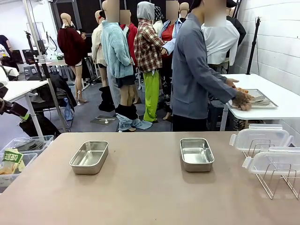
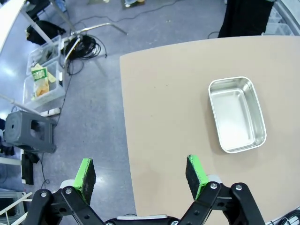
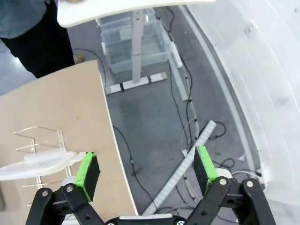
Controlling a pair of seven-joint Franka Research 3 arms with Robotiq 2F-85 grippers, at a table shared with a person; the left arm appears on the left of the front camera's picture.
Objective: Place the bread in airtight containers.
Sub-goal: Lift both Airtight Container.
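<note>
Two open steel airtight containers stand on the tan table, one at the left (image 1: 89,157) and one right of centre (image 1: 197,153). Their clear lids (image 1: 260,139) rest on a wire rack at the right edge. A person at the far side reaches to a flat tray (image 1: 262,99) on a white side table, where a golden-brown bit of the bread (image 1: 242,90) shows by the hands. My left gripper (image 2: 140,176) is open above the table's left edge, with the left container (image 2: 236,115) ahead of it. My right gripper (image 3: 146,169) is open over the table's right edge, beside a lid (image 3: 42,161).
The wire rack (image 1: 276,180) takes up the table's right edge. Clear bins (image 2: 44,84) and a grey stool (image 2: 28,131) stand on the floor at the left. Cables (image 3: 192,126) lie on the floor at the right, below the white side table (image 3: 122,7).
</note>
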